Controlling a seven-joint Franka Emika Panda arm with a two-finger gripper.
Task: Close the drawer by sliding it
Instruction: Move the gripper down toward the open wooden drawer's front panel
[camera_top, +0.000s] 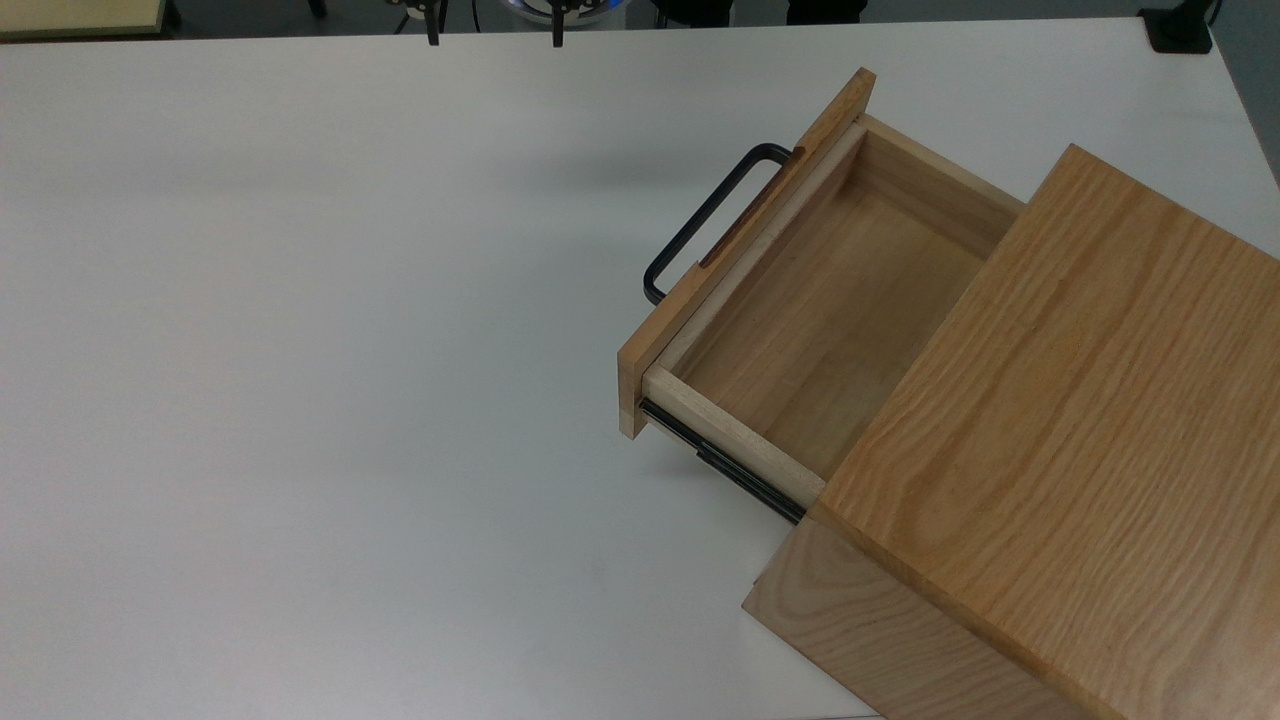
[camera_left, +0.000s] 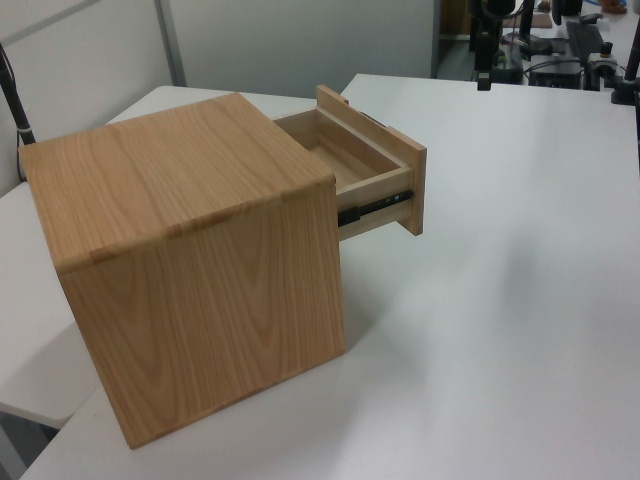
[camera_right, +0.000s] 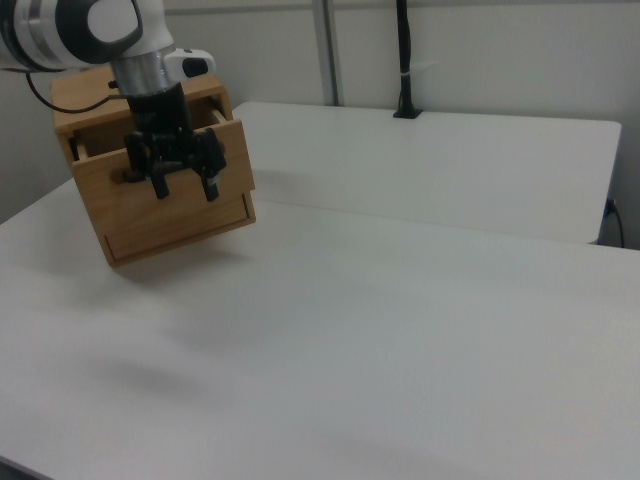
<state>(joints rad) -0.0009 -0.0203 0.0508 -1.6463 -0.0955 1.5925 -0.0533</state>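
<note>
Drawer (camera_top: 800, 330): standing pulled well out of the cabinet, reaching toward the top view's left; shallow light-wood box, smooth pale walls, warmer grained floor, lying empty.
Front panel (camera_top: 740, 250): flat wooden slab, overhanging the box at both ends; showing a dark notch along its top edge.
Handle (camera_top: 700, 220): thin black metal bar bent into a U, jutting from the panel's outer face; matte, rounded at the corners.
Side rail (camera_top: 720, 465): black metal slide, running along the drawer's near side in the top view and disappearing into the cabinet.
Cabinet (camera_left: 190, 260): larger cube-like box in strong oak grain, sitting on the table, housing the drawer at its top.
Table (camera_top: 300, 400): broad, smooth, white, matte.
Gripper (camera_right: 183, 187): black two-finger hand on a white and grey arm, hanging in front of the drawer's face in the right view, pointing down; fingers spread apart, gripping nothing; contact with the drawer not being clear.
</note>
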